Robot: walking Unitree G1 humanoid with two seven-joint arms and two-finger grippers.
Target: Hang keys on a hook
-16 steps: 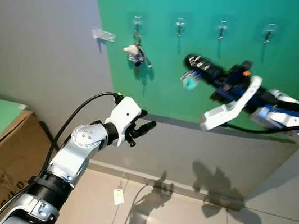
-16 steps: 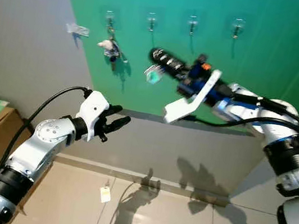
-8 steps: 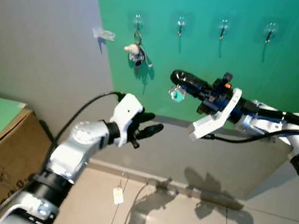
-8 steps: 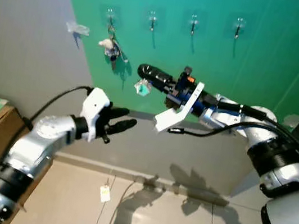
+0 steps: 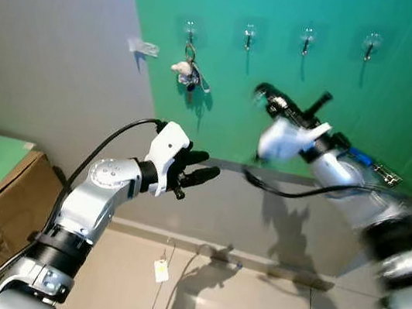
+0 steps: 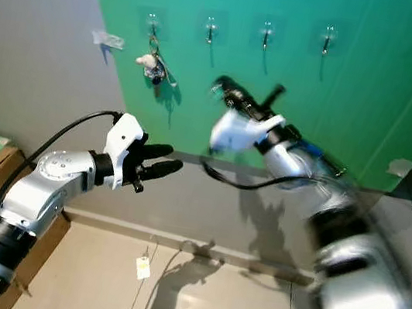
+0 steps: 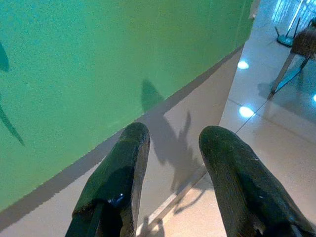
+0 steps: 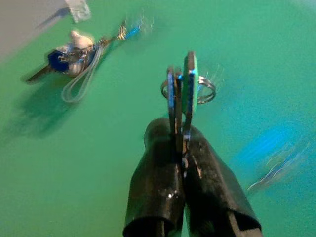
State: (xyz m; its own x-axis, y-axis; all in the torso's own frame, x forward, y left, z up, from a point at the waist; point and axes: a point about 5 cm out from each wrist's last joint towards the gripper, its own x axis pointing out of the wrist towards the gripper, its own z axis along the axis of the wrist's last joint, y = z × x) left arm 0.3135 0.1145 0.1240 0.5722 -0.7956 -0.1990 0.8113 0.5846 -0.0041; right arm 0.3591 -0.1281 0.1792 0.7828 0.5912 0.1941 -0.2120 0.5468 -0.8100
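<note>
Item: keys. A small bunch of flat pieces seen edge-on, one blue and one bright green, with a silver split ring threaded through near their outer end. The bunch stands out past the fingertips of the right gripper, whose two black fingers are pressed together on the lower ends of the pieces. The ring projects to both sides of the bunch, beyond the fingers.

Holder: right gripper, raised in front of the green wall; arm and wrist are motion-blurred in the head views. From the gripper, the second hook lies just above and to its left, the third hook above and slightly to its right, the fourth hook farther right.

Neighbouring item: first hook, well to the gripper's left, carries another key set with a whitish charm, a blue key head and a grey loop of cord.

Left gripper: held lower and left of the right one, fingers spread narrowly apart, nothing between them.
</note>
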